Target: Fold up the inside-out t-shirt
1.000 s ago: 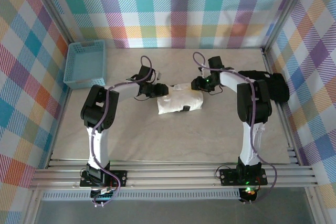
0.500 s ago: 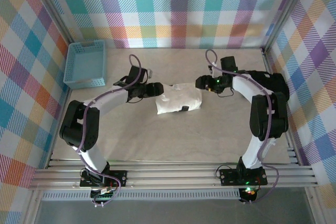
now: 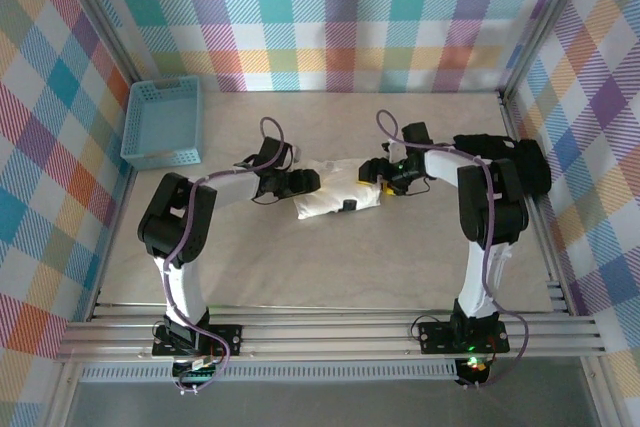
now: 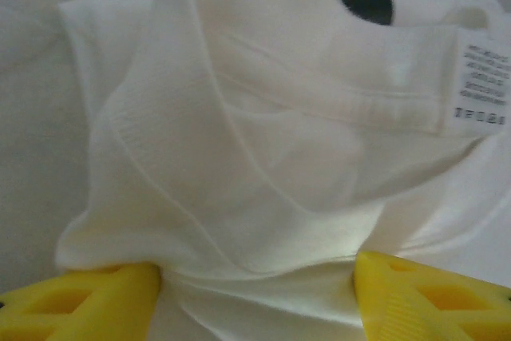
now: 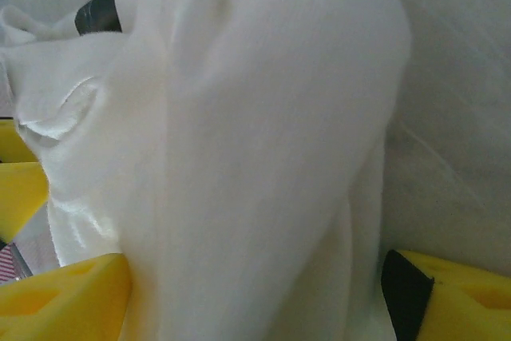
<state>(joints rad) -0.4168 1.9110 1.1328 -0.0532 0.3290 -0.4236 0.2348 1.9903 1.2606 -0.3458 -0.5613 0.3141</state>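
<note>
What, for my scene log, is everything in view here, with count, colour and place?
t-shirt: 1, white, bundled at mid-table between the two grippers
care label: 1, white with grey print, sewn on the t-shirt's seam
basket: 1, blue, far-left corner of the table
folded garment: 1, black, right edge of the table
table: 1, pale beige
walls: plaid, many colours, around three sides
rails: silver, near edge
left gripper: 1, yellow fingers, jaws apart around the t-shirt's left end
right gripper: 1, yellow fingers, jaws apart around the t-shirt's right end
</note>
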